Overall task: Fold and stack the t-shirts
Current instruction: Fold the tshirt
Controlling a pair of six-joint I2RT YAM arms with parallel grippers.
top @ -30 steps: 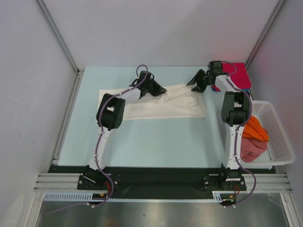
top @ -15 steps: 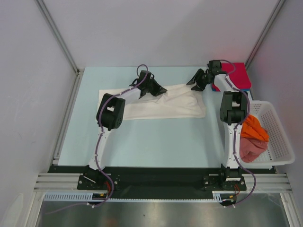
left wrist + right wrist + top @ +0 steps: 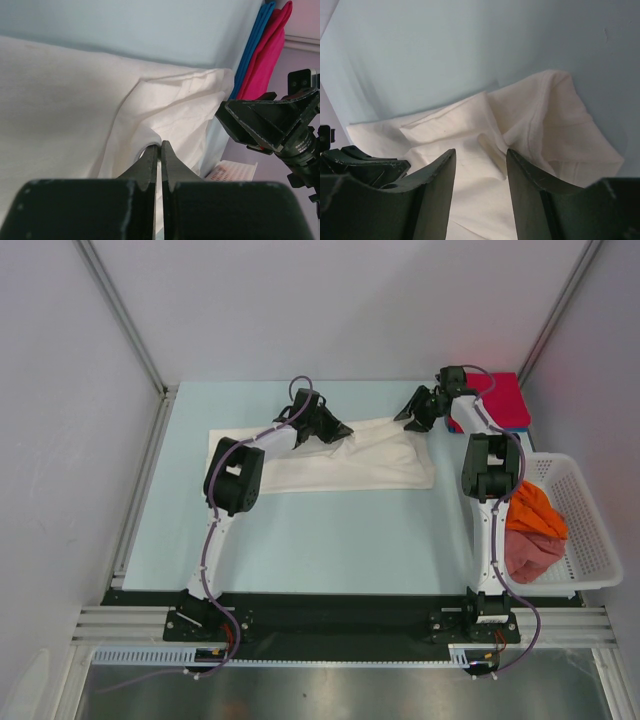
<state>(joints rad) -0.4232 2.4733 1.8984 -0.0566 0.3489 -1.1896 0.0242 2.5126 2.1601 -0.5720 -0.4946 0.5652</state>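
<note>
Top external: basket [image 3: 582, 532] holds orange t-shirt [image 3: 536, 508] and pinkish-red t-shirt [image 3: 530, 555].

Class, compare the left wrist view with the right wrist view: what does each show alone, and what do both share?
Left wrist only: the stacked blue t-shirt and pinkish-red t-shirt, a bit of the white basket, and the left gripper pinched shut on cloth. Right wrist only: the gap of the right gripper, open above the cloth. Both: the white t-shirt and the pale table.
</note>
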